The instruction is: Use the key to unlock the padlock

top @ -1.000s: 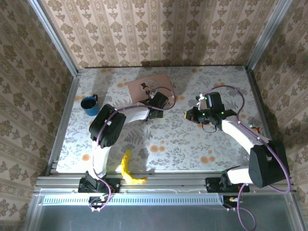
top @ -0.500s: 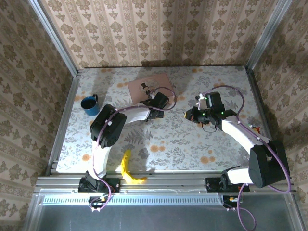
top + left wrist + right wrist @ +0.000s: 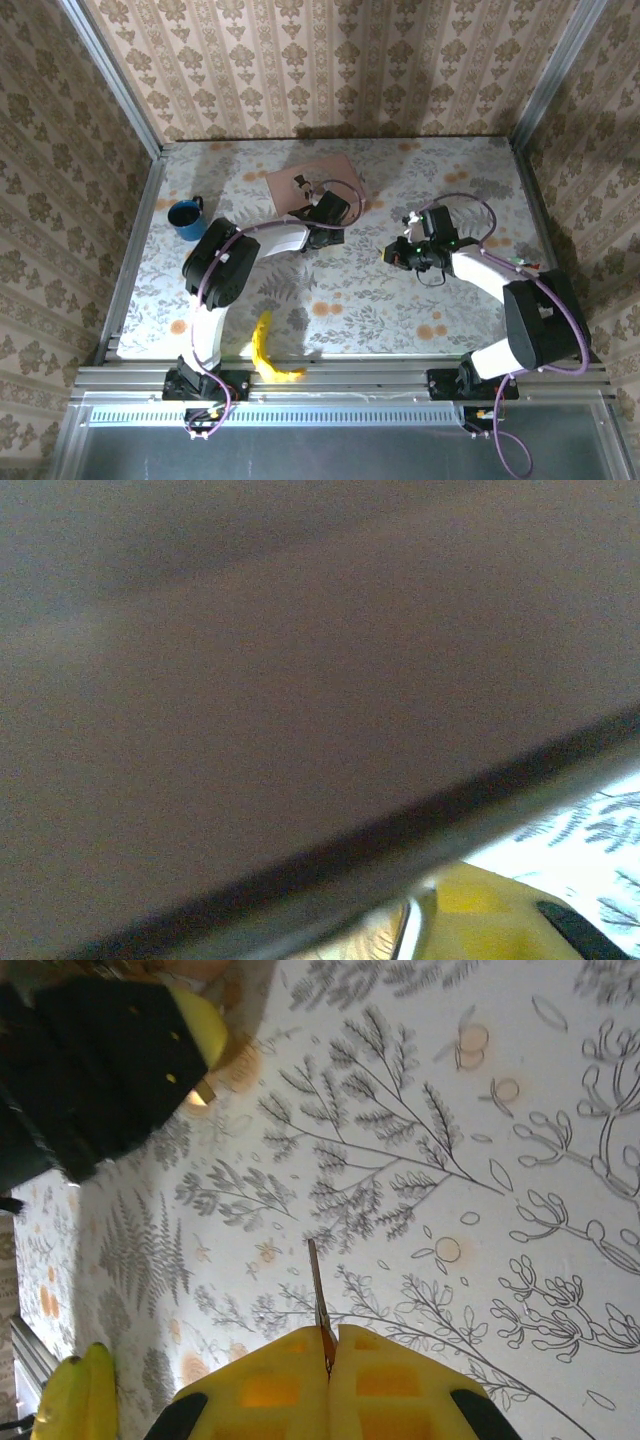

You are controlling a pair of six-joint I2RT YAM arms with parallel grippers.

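Padlock, tiny brass-coloured metal (image 3: pixel 410 935), is sitting at the fingers of your left gripper (image 3: pixel 325 205), beside the pink rectangular box (image 3: pixel 335 170); I cannot tell whether they are gripping it. Your right gripper (image 3: pixel 325 1345) is pinching the thin key (image 3: pixel 316 1290) above the floral tablecloth (image 3: pixel 450 180), with wallpapered walls (image 3: pixel 300 70) surrounding.

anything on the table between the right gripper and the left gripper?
No. The stretch between the right gripper and the left gripper is bare floral tablecloth, in the top external and right wrist views. The right gripper is shut on the key.
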